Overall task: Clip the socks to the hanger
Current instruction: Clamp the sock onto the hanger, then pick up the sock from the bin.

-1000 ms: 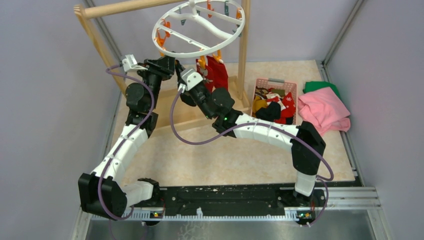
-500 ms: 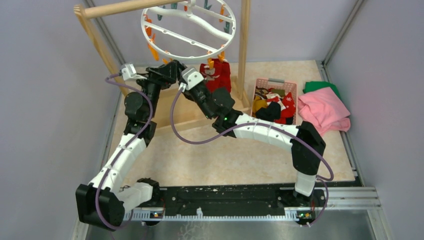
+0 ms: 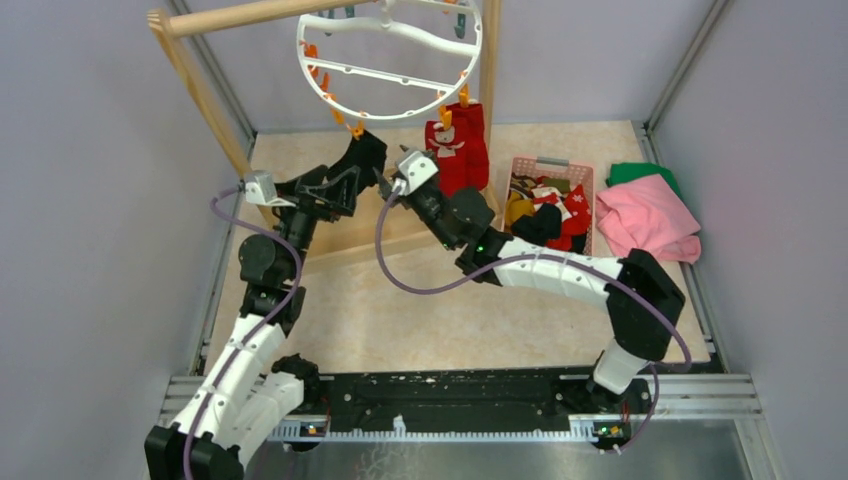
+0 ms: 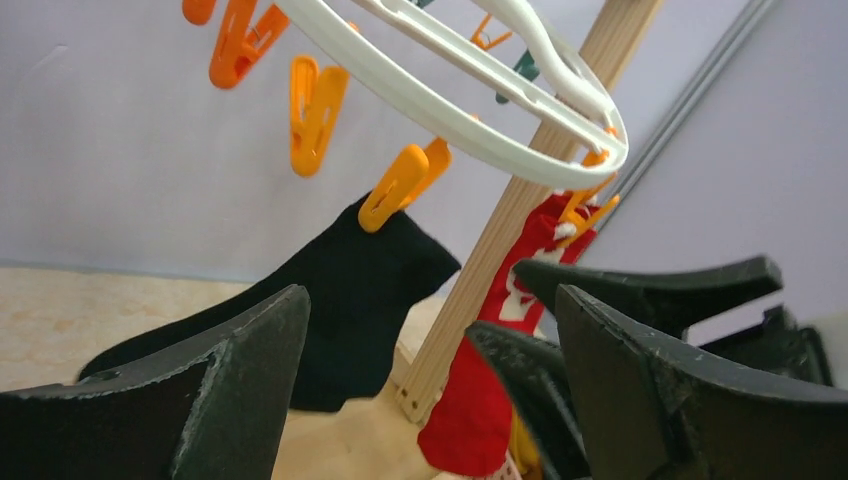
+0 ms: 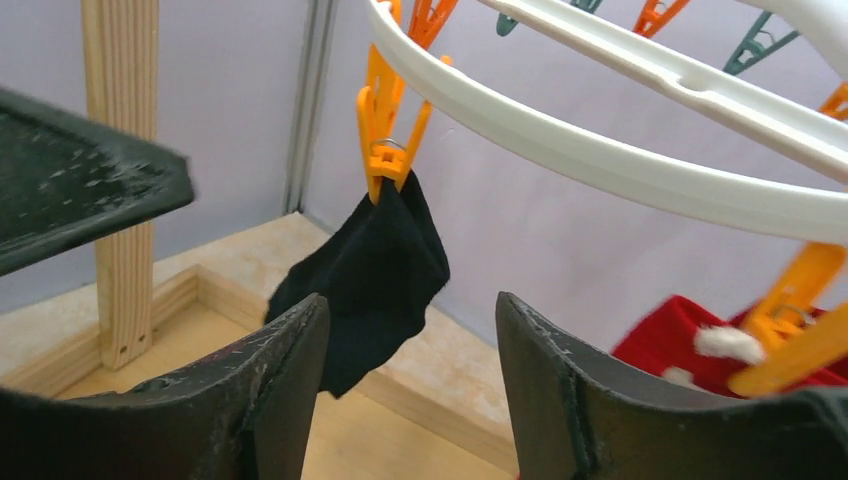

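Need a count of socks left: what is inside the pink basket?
The pink basket holds a heap: black sock, red-and-white sock, yellow sock. Anything beneath them is covered, so no sure count.

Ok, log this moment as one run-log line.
black sock: hangs from orange clip on hanger | red sock: clipped to hanger | left gripper: open, empty | right gripper: open, empty | other socks: in basket

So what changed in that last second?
Both arms pulled back from the hanger. The left gripper and right gripper opened and let go. The black sock now hangs on its own from an orange clip, and the hanger has turned. The red sock stays clipped. The basket and cloths have not moved.
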`<state>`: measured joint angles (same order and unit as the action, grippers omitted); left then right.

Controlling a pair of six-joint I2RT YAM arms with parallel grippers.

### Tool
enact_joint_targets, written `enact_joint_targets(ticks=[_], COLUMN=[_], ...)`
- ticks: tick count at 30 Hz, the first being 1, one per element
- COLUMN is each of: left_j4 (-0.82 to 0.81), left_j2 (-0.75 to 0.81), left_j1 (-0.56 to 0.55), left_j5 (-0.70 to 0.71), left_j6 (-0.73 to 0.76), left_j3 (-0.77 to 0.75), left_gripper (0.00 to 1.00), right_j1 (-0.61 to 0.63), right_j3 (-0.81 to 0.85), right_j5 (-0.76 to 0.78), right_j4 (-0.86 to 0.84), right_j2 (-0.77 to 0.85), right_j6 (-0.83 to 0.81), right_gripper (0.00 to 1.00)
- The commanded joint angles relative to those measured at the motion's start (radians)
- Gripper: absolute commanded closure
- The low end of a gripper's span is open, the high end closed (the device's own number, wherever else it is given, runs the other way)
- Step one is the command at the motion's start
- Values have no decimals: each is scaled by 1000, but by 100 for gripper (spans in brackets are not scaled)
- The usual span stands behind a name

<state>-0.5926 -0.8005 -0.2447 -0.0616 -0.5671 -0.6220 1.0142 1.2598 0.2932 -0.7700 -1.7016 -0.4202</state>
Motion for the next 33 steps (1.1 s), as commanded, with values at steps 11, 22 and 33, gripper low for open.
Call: enact_joint_targets(ticks=[11,22,33], left_j4=[-159,-459,-282], left_j2=[111,83,144], left_j1=[-4,-4,-7], left_j5=[-255,-386,-362], left_j6=[160,162,130], left_j3=[281,516,538], left_gripper=[2,2,2], right_j1=[-150,-249,-250], right_j3=[-385,-589,-663], right_j5=[-268,-540,-699], right_j4=[-52,-259,-527], right_j2=[389,435,266], right_j6=[256,303,347], right_gripper=[13,8,2])
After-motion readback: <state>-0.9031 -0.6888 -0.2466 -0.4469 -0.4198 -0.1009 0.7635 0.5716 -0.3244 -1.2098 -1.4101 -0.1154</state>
